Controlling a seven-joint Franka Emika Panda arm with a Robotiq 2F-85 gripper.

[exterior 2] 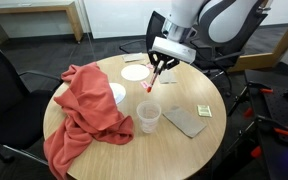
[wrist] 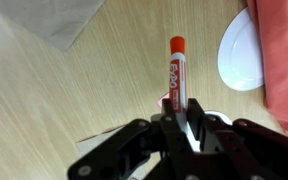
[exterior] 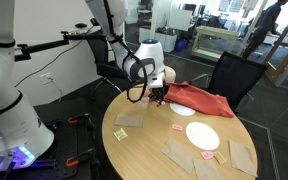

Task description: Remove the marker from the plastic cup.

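Note:
My gripper (exterior 2: 156,68) is shut on a white marker with a red cap (exterior 2: 151,82) and holds it cap-down over the round wooden table (exterior 2: 174,150). The plastic cup (exterior 2: 147,117) is a small, pale, translucent cup that stands upright on the table, off to the side of the marker's tip; the marker appears clear of it. In the wrist view the marker (wrist: 175,70) sticks out from between the fingers (wrist: 187,125) over bare wood. In an exterior view the gripper (exterior: 156,95) hangs over the far side of the table, and the cup shows only faintly there.
A red cloth (exterior 2: 84,105) is draped over one side of the table and also shows in the wrist view (wrist: 284,60). A white plate (wrist: 242,55) lies beside it. Grey pads (exterior 2: 187,122) and small cards lie on the table. Office chairs stand around it.

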